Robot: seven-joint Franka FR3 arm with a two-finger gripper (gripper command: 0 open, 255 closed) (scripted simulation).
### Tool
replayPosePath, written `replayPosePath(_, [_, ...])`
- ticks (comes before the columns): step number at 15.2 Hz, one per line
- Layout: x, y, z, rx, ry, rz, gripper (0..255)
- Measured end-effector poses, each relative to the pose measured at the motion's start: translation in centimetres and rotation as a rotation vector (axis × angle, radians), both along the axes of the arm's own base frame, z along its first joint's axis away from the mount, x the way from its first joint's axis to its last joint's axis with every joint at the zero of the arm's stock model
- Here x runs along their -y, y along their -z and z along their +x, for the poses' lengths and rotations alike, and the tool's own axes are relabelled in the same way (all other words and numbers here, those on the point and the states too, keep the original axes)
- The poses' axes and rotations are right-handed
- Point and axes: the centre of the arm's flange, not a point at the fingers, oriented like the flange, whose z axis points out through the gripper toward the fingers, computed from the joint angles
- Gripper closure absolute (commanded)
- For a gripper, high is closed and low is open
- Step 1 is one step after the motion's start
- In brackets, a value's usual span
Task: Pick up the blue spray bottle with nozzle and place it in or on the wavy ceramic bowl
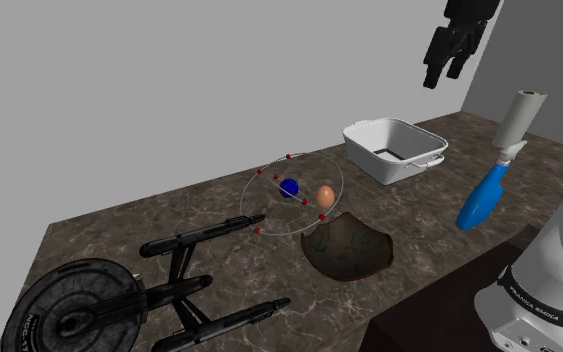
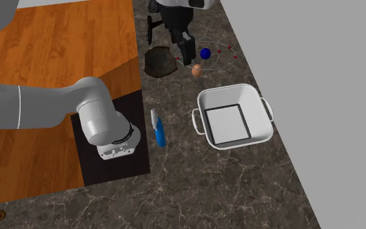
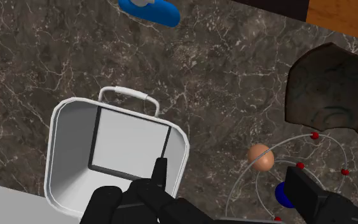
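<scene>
Dark marbled countertop (image 1: 419, 215) under grey walls carries everything. Reaching is the step in hand, I judge: the gripper (image 1: 446, 72) hangs high, fingers spread and empty — the blue spray bottle (image 1: 481, 198) lies flat at the counter's edge beside the stand (image 2: 129, 166), with the brown wavy bowl (image 1: 347, 245) further along that edge. The next move calls for swinging over the bottle, lining up across its body and descending. One each: bottle, bowl, white tub (image 1: 394, 150), egg (image 1: 324, 196), atom model (image 1: 289, 188), starship model (image 1: 159, 290).

You can read "FRANKA EMIKA" on the white arm (image 1: 535, 300); the black starship saucer (image 1: 69, 310) carries "NCC", the rest illegible.
</scene>
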Motion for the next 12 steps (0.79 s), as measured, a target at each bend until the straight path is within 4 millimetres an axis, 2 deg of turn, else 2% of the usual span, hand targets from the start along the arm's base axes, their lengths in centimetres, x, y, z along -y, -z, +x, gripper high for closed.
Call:
replayPosePath(2, [0.2, 0.4, -0.5, 0.006, -0.024, 0.006, 0])
replayPosePath(8, [3.2, 4.5, -7.0, 0.084, -0.323, 0.068, 0])
replayPosePath(12, [6.5, 7.8, -11.2, 0.140, -0.542, 0.114, 0])
